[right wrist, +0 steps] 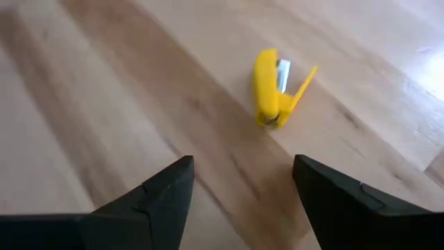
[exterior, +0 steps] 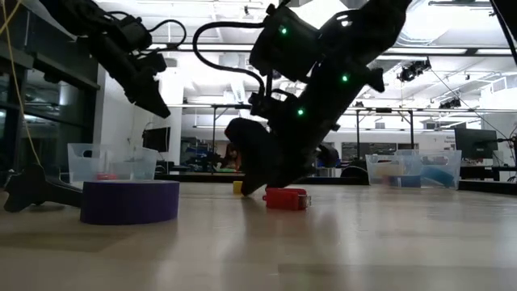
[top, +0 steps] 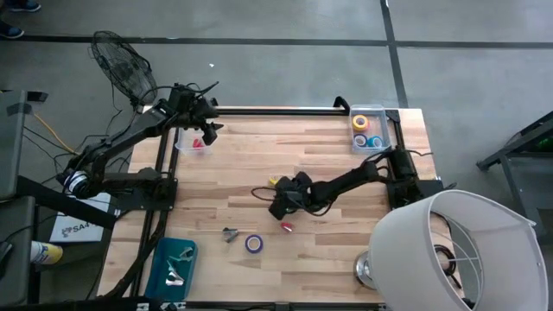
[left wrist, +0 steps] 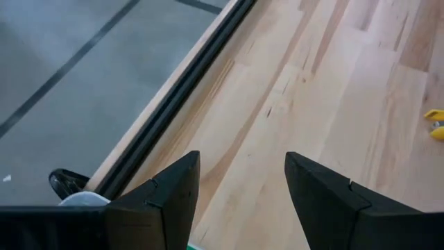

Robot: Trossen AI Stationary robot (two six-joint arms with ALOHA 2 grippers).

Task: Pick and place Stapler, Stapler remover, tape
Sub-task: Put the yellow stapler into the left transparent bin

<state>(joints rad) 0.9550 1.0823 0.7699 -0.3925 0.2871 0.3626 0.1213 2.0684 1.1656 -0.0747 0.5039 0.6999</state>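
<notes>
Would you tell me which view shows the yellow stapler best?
The right wrist view: the yellow stapler lies unobstructed on the wood beyond the open right gripper. The high view shows a speck beside the arm, the low view a sliver, the left wrist view an edge.

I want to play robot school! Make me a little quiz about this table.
1. True or false: the right gripper holds the yellow stapler.
2. Which tape roll lies loose on the table: A purple, B green, C orange?
3. Fill in: the left gripper hangs over a clear ____ at the table's far left.

Key: 1 false, its fingers are open and empty. 2 A, the purple tape. 3 bin.
</notes>
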